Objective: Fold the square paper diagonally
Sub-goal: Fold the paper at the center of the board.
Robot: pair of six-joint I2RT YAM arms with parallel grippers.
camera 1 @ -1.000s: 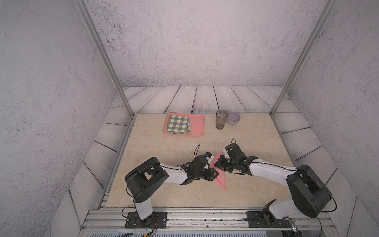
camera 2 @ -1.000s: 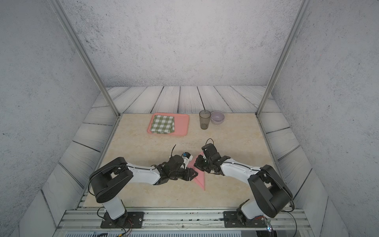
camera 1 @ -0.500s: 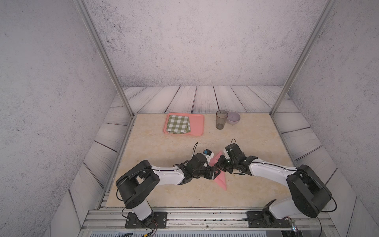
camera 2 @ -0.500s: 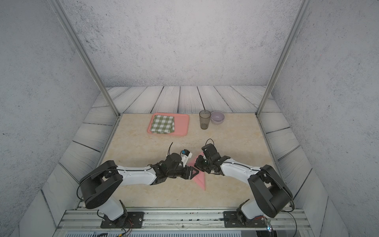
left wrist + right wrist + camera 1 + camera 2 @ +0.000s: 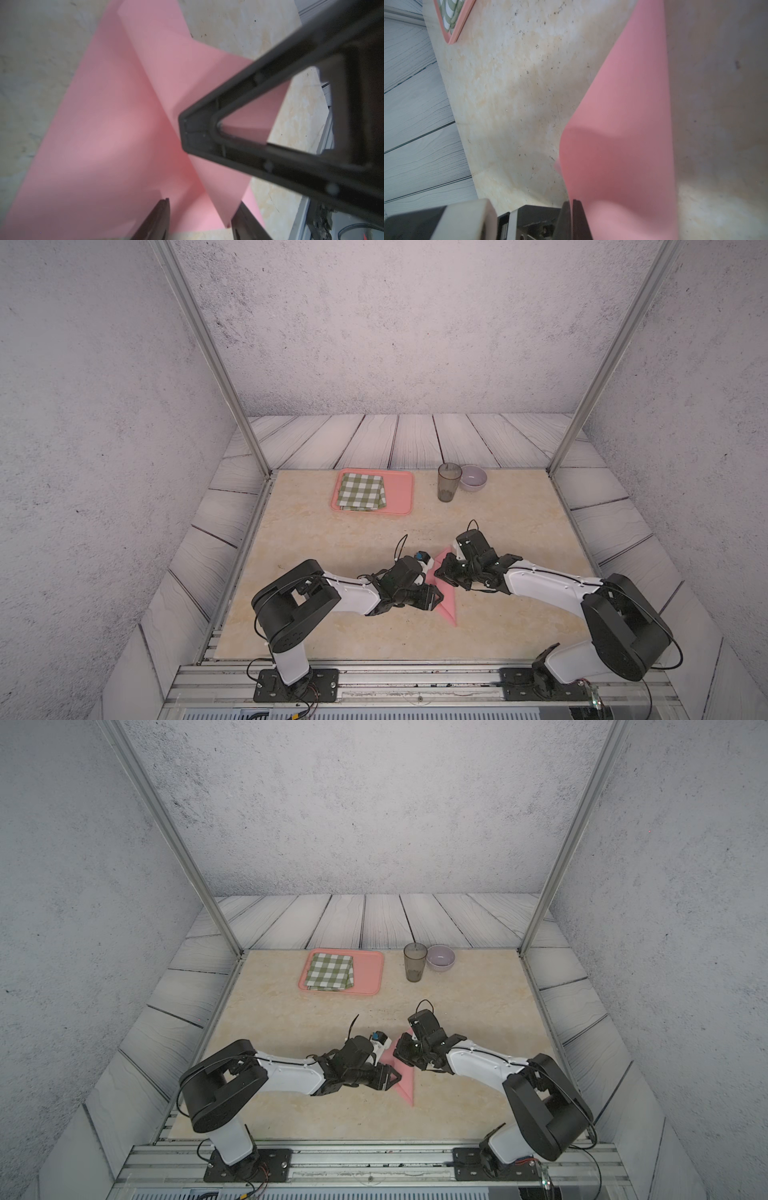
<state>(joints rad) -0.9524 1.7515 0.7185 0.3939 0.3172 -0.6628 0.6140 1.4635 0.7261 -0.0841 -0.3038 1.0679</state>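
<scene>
the square paper (image 5: pixel 446 608) lies mid-fold on the tabletop (image 5: pixel 332 556) between both arms, one edge pinched in the clenched right gripper (image 5: pixel 572 202) while the left gripper (image 5: pixel 202 202) stands parted above it; next, i judge, lay corners together and crease.

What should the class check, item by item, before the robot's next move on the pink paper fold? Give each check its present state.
1. Right gripper shut on the square paper: ok.
2. Left gripper open, jaws apart over the paper: ok.
3. Folded flap lying flat: not ok; it curves up off the table.
4. Opposite corners matched: cannot tell; the arms hide them.
5. Tray, cup and bowl well apart from the paper: ok.
</scene>
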